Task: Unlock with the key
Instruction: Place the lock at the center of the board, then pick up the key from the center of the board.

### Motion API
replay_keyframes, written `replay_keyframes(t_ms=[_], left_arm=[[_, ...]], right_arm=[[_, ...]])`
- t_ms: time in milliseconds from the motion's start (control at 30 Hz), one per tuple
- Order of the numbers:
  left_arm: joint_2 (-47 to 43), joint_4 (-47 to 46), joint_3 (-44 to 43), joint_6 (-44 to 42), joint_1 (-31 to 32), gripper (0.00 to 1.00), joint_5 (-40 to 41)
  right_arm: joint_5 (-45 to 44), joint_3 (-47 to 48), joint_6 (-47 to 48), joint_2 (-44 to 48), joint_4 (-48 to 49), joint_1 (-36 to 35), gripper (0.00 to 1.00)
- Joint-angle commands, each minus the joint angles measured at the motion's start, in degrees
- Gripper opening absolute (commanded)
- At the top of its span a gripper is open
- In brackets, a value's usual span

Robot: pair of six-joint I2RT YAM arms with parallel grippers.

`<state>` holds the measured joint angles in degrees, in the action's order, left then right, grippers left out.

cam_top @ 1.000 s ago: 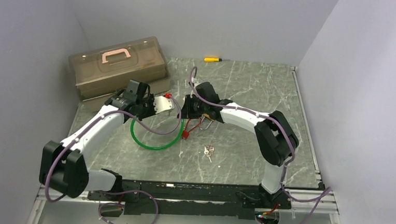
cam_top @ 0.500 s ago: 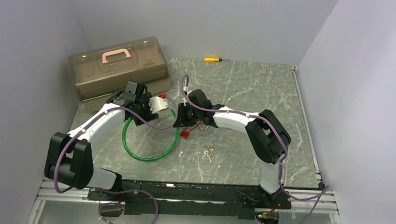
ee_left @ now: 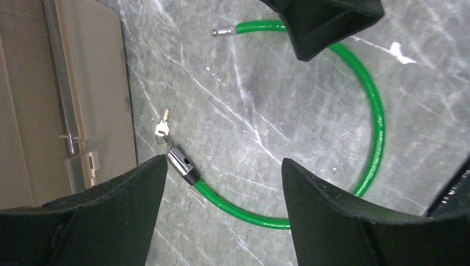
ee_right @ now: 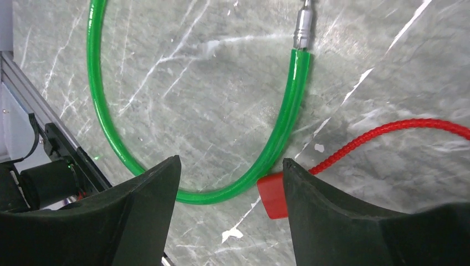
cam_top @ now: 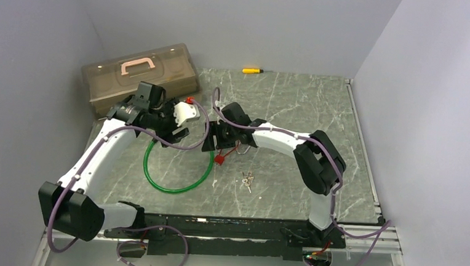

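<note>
Cable lock (cam_top: 174,188) lies as an open green loop on the bench (cam_top: 295,112), just in front of the brown toolbox (cam_top: 140,78). Its pin end (ee_left: 223,30) lies free, apart from the metal head (ee_left: 181,162). Left gripper (ee_left: 220,166) and right gripper (ee_right: 231,163) are above the loop, both wide, holding nothing. Red tag (ee_right: 271,194) touches the cable. Key (ee_left: 162,128) rests at the head.

Pale grey walls (cam_top: 239,22) enclose a grey-green marbled tabletop (cam_top: 296,106)
</note>
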<state>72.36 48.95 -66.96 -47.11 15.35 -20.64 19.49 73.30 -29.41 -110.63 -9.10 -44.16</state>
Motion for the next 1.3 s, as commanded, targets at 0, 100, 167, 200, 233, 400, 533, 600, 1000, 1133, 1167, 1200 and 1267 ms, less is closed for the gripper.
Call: replay_keyframes(t_ms=[0,100,167,200,233,400,533,600,1000,1133,1167,1200,1267], left_arm=[[-3.35,8.49,-4.69,2.01,0.03,0.87,-4.33],[-5.10,9.83,-5.70,2.78,0.02,0.99,-1.74],[-6.17,9.40,-5.58,4.36,0.03,0.99,1.28],[-6.63,9.18,-5.60,5.21,0.03,0.99,2.29],[-7.03,8.78,-5.49,6.25,0.03,1.00,3.68],[-8.13,8.07,-4.66,10.41,-0.03,0.99,8.18],[-9.01,7.19,-2.44,11.35,-0.06,0.99,7.95],[-9.28,7.40,-1.63,10.79,-0.05,1.00,7.52],[-6.45,8.25,-1.41,11.64,0.10,1.00,6.13],[-5.75,8.44,-1.64,11.81,0.16,0.99,5.67],[-5.66,8.38,-1.56,11.64,0.20,0.99,5.70],[-5.65,8.16,-1.38,11.52,0.20,0.99,5.92],[-5.65,7.80,-1.10,11.34,0.20,0.99,5.91]], right_arm=[[-2.37,3.86,4.39,6.88,-3.88,1.87,0.70],[-5.30,2.65,6.10,11.57,-5.90,2.96,0.70],[-8.15,1.48,6.66,14.14,-8.45,3.02,0.70],[-9.51,-0.18,6.66,15.58,-9.24,3.04,0.70],[-10.79,-1.94,6.34,17.13,-9.80,3.05,0.70],[-17.74,-10.76,4.12,26.33,-13.67,3.11,0.70],[-21.56,-16.81,3.23,33.80,-17.44,3.03,0.70],[-21.57,-19.31,2.48,36.05,-18.93,3.00,0.69],[-21.12,-29.48,-0.72,37.17,-13.97,-0.85,0.46],[-21.61,-28.52,0.25,33.67,-12.21,-1.45,0.35],[-21.18,-28.29,0.43,32.86,-11.58,-1.47,0.35],[-20.75,-28.01,0.67,32.13,-11.03,-1.60,0.35],[-20.46,-27.08,1.19,30.19,-10.80,-1.70,0.36]])
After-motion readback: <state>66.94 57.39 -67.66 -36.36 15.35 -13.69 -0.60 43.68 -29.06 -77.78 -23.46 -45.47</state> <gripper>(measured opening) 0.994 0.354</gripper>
